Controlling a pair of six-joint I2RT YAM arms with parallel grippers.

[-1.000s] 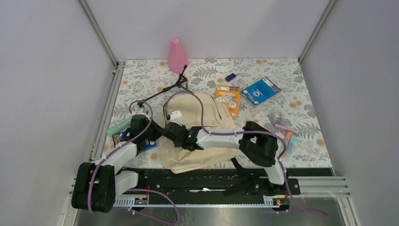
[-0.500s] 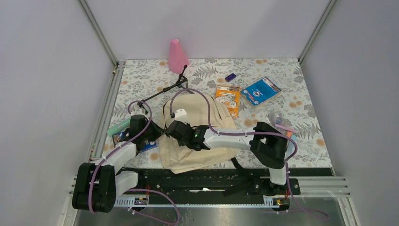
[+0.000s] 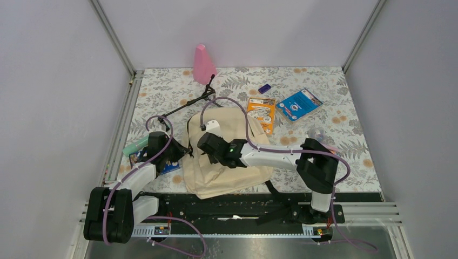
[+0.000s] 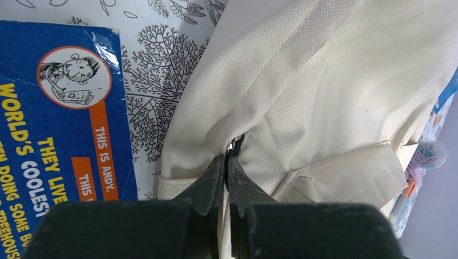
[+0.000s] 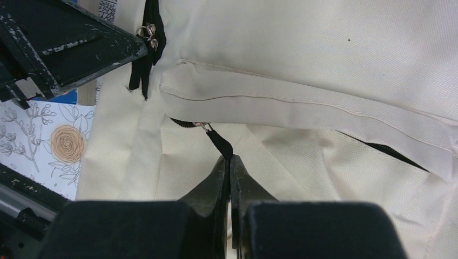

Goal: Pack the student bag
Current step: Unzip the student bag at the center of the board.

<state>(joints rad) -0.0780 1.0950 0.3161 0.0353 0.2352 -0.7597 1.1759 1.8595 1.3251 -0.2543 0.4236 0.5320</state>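
Note:
The student bag (image 3: 232, 170), cream fabric with black zipper trim, lies flat at the table's near middle. My left gripper (image 3: 182, 151) sits at the bag's left edge, shut on a black zipper pull (image 4: 235, 144) with metal rings. My right gripper (image 3: 201, 143) reaches across the bag from the right, shut on a second black zipper pull (image 5: 219, 141). In the right wrist view, the left gripper's fingers (image 5: 81, 43) show at the upper left, close to the first pull (image 5: 142, 73). A short stretch of dark opened zipper (image 5: 386, 151) shows under a cream flap (image 5: 302, 110).
A blue book (image 4: 54, 135) lies under my left arm beside the bag. An orange booklet (image 3: 261, 112), a blue booklet (image 3: 300, 103) and a small purple item (image 3: 264, 88) lie beyond the bag. A pink cone (image 3: 203, 65) stands at the back. A black strap (image 3: 186, 103) trails off the bag's near right corner.
My right gripper has moved away from the bases and slightly right with its zipper pull, and the right elbow has swung right. The left gripper has barely moved.

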